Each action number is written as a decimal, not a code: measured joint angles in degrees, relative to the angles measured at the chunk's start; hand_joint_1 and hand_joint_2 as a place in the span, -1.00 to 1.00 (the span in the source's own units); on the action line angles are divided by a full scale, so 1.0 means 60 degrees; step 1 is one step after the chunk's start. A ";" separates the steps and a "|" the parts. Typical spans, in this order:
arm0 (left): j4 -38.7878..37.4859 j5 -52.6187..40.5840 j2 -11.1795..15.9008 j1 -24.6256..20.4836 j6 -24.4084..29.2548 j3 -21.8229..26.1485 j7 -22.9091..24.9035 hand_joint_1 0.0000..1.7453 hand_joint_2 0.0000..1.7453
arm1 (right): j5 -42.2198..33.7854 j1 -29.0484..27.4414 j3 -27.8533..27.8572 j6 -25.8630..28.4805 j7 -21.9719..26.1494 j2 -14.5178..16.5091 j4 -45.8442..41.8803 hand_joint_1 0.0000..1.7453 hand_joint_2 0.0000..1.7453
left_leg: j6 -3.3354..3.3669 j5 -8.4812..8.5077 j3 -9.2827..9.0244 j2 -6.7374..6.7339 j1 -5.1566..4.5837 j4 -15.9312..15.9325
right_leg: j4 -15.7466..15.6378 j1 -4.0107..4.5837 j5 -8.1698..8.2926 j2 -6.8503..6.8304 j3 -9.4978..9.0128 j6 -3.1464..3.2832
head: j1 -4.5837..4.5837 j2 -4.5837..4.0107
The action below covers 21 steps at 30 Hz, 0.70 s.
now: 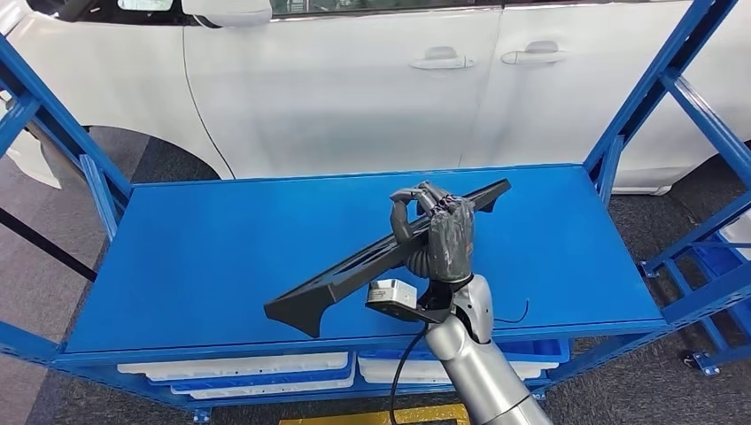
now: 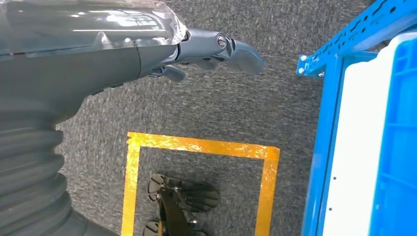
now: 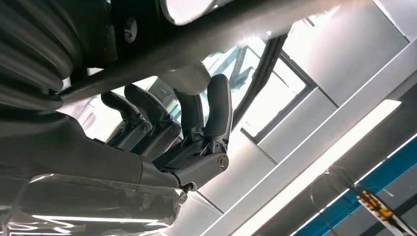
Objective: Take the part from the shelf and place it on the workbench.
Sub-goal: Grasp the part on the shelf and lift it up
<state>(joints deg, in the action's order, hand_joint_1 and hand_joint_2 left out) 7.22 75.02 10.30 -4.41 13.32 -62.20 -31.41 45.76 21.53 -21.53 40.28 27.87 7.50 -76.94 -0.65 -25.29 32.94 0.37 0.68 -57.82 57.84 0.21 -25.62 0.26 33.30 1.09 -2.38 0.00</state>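
While lifted over the shelf [image 1: 221, 257] — right hand [image 1: 440, 232] clasping black part [image 1: 354, 266].

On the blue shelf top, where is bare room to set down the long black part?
The blue shelf top is bare left of the long black plastic part, up to the left frame, and right of it toward the right posts. The crowded strip is the diagonal middle, where the right hand grips the part.
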 joint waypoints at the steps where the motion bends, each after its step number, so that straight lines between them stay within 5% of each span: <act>1: -0.0003 -0.0001 0.0001 -0.0002 0.0001 0.0004 0.0000 -1.00 1.00 | -0.0004 -0.0011 0.0001 -0.0001 0.0001 -0.0007 -0.0060 1.00 1.00 | 0.0036 -0.0013 -0.0009 0.0007 -0.0028 0.0031 | -0.0003 0.0005 0.0010 0.0005 0.0015 -0.0054 | 0.0000 0.0000; 4: -0.0006 0.0012 -0.0005 0.0001 0.0003 0.0010 -0.0001 -1.00 1.00 | -0.0054 -0.0030 0.0005 -0.0003 0.0025 -0.0029 -0.0209 1.00 1.00 | 0.0179 0.0065 -0.0023 0.0010 0.0027 0.0117 | 0.0110 -0.0006 -0.0090 0.0006 0.0056 -0.0221 | 0.0000 0.0000; 8: -0.0008 0.0016 -0.0026 -0.0016 0.0009 0.0071 -0.0039 -1.00 1.00 | -0.1434 -0.0139 -0.0032 -0.0100 0.0442 -0.0210 -0.0540 1.00 1.00 | 0.0282 0.0097 -0.0018 0.0001 0.0048 0.0157 | 0.2169 -0.0078 -0.1131 -0.0001 0.1051 -0.0380 | 0.0003 0.0000; 10: -0.0008 0.0015 -0.0043 0.0016 0.0009 0.0144 -0.0102 -1.00 1.00 | -0.2826 -0.0279 -0.0182 -0.0360 0.0577 -0.0474 -0.1091 1.00 1.00 | 0.0291 0.0084 -0.0013 0.0008 0.0044 0.0136 | 0.2621 -0.0098 -0.1132 -0.0002 0.1298 -0.0393 | 0.0002 0.0000; 14: -0.0008 0.0018 -0.0078 0.0032 -0.0007 0.0211 -0.0285 -1.00 1.00 | -0.4601 -0.0350 -0.0516 -0.1179 0.0609 -0.0914 -0.2564 1.00 1.00 | 0.0200 0.0011 -0.0027 0.0014 0.0003 0.0063 | 0.0502 -0.0089 -0.0039 -0.0008 0.0310 -0.0290 | 0.0002 0.0000; 18: -0.0008 0.0014 -0.0091 0.0019 -0.0022 0.0250 -0.0434 -1.00 1.00 | -0.5844 -0.0346 -0.0748 -0.1915 0.0773 -0.1255 -0.3768 1.00 1.00 | 0.0013 -0.0041 0.0005 0.0012 -0.0020 0.0019 | 0.0031 -0.0066 0.0040 -0.0017 0.0132 -0.0099 | 0.0000 0.0000; 21: -0.0008 0.0010 -0.0107 0.0009 0.0008 0.0250 -0.0557 -1.00 1.00 | -0.6297 -0.0230 -0.0807 -0.2425 0.0801 -0.1428 -0.4709 1.00 1.00 | -0.0117 -0.0615 0.0362 -0.0008 0.0016 -0.0852 | -0.0046 -0.0105 0.0066 -0.0056 0.0081 0.0058 | 0.0000 0.0000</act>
<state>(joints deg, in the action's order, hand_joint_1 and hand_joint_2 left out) 7.17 75.08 9.66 -4.35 13.37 -60.70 -34.75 7.98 20.14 -26.38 25.73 32.68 -1.07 -105.19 -1.35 -28.98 35.11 0.32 0.78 -62.93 57.56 -0.42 -25.23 -0.07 33.79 1.44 -2.38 0.00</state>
